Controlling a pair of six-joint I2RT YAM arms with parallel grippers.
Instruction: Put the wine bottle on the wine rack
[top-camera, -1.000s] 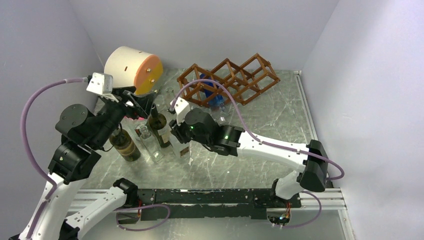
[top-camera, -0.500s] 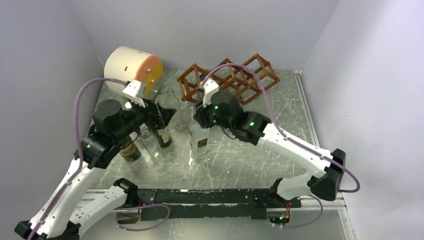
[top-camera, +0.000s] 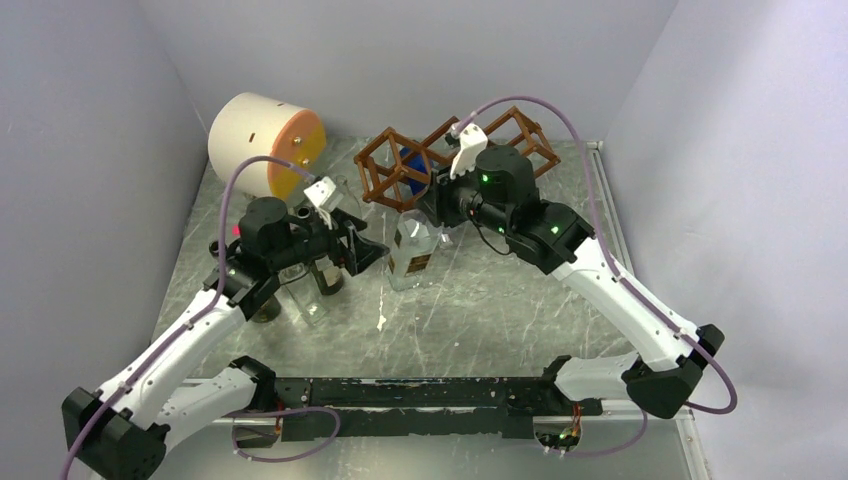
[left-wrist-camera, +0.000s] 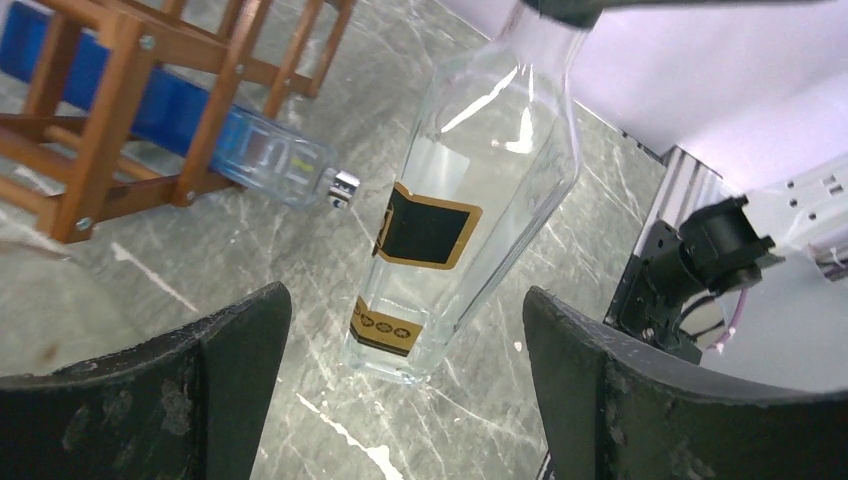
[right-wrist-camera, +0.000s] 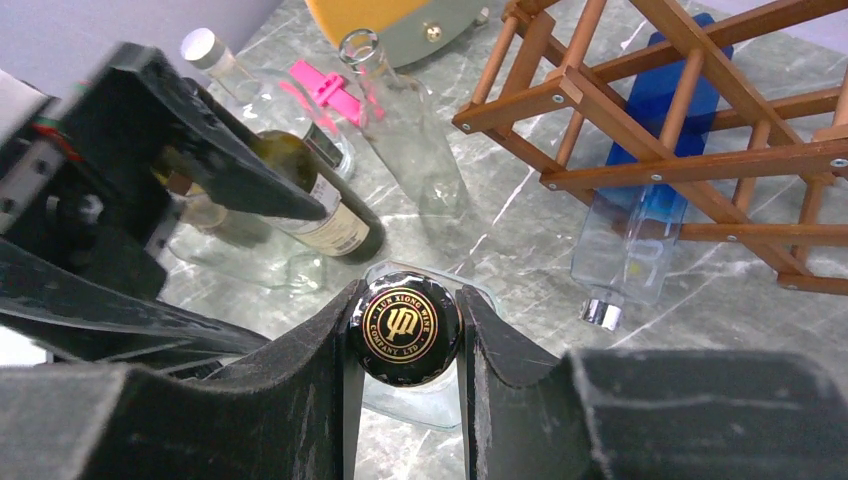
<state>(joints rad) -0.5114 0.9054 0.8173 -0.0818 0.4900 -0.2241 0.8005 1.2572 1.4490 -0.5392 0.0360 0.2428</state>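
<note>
at least six bottles show: four clear, namely a labelled clear bottle (top-camera: 410, 258), an open-necked bottle (right-wrist-camera: 400, 120), a white-capped bottle (right-wrist-camera: 260, 90) and a square bottle (top-camera: 306, 298), plus one blue bottle (left-wrist-camera: 170, 108) and one dark green bottle (right-wrist-camera: 320, 215). one wine rack (right-wrist-camera: 690, 165), one cream-and-orange cylinder (top-camera: 262, 140), one pink clip (right-wrist-camera: 330, 90), two pincers: left pincer (top-camera: 362, 250), right pincer (right-wrist-camera: 405, 330).
</note>
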